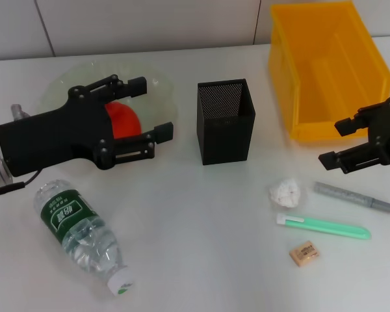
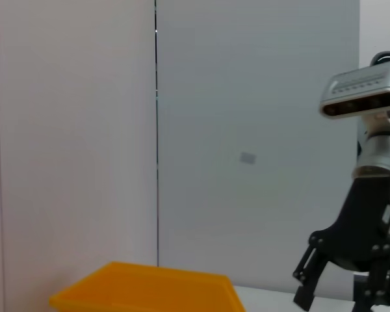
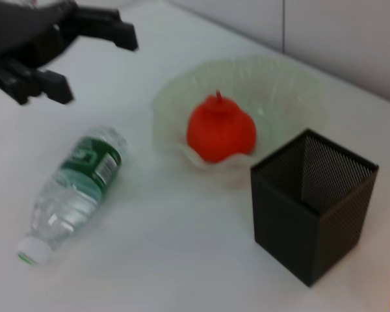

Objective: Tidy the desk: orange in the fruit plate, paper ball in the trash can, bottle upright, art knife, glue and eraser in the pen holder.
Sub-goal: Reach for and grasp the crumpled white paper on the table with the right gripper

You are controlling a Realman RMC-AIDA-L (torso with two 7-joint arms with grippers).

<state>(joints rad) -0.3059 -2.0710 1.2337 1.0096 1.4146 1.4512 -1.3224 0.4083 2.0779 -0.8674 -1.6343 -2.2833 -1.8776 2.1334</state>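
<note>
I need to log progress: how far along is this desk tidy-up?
Done: the orange sits in the fruit plate. In hand: nothing; the left gripper is open above the plate, and the right gripper is open near the trash can. Left: bottle on its side; paper ball, eraser on the desk; pen holder looks empty.

Nothing can be read for certain: the green label on the bottle point(image 1: 78, 224), lying on its side well apart from the pen holder point(image 1: 225, 120), carries white characters too small to make out, and the eraser point(image 1: 304, 253) shows only faint print.
</note>
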